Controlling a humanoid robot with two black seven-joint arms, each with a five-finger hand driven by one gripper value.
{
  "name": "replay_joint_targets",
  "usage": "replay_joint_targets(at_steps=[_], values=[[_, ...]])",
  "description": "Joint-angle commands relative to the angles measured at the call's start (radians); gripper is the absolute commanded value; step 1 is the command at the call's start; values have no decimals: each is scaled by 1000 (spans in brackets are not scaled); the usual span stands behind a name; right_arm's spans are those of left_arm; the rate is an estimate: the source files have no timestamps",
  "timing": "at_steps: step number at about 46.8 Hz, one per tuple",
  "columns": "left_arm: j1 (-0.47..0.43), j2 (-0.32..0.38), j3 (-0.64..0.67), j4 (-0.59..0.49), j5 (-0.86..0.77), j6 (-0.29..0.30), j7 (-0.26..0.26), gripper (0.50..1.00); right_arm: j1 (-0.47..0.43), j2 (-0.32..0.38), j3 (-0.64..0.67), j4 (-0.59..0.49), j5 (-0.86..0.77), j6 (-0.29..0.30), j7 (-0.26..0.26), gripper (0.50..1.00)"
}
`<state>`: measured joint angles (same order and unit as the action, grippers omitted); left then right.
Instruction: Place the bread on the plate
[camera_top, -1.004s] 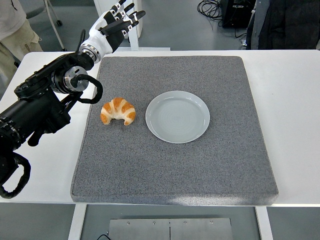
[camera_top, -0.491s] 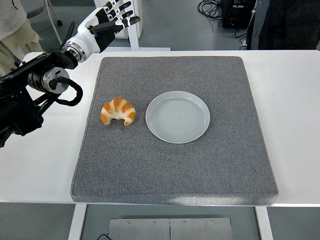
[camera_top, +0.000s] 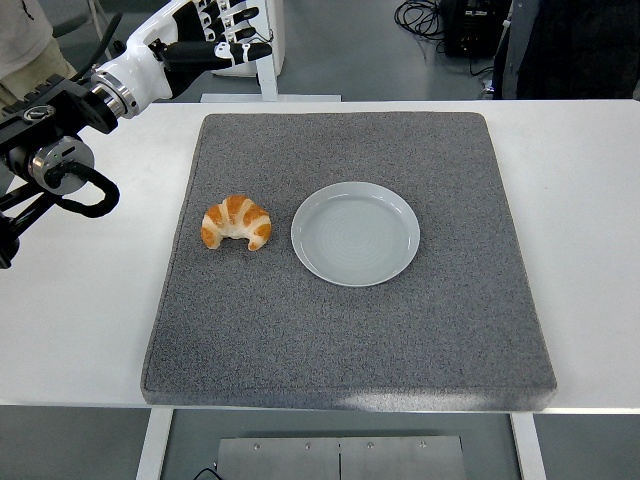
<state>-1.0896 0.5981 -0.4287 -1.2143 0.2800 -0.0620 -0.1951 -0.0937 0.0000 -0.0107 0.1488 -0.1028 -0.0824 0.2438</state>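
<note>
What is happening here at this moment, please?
Nothing is being held yet. The croissant lies on the grey mat, just left of the empty plate, not touching it. The robot's left hand is raised beyond the table's far left corner, fingers spread, well away from the bread. The right arm is not visible. So the placing has not started.

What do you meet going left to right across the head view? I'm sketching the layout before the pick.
Left hand at the far left corner → croissant on the grey mat → empty plate → bare white table.
</note>
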Motion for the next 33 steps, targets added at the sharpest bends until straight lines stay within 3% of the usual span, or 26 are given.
replay_joint_targets(at_steps=[1,8,14,19,27,33], values=[[-15,49,33,-57,16,1,8,992,0,0,0,0,0,0,0,1000],[-78,101,122,-97,40,-4,39,992,0,0,0,0,0,0,0,1000],[-116,147,165,-119,174,-5,42,992,0,0,0,0,0,0,0,1000],[-116,167,169,-154,306,-5,52,992,0,0,0,0,0,1,0,1000],[-113,221,171,-232,438,-9,125,992,0,0,0,0,0,0,0,1000],[-105,227,174,-252,524,-9,129,992,0,0,2,0,0,0,0,1000]])
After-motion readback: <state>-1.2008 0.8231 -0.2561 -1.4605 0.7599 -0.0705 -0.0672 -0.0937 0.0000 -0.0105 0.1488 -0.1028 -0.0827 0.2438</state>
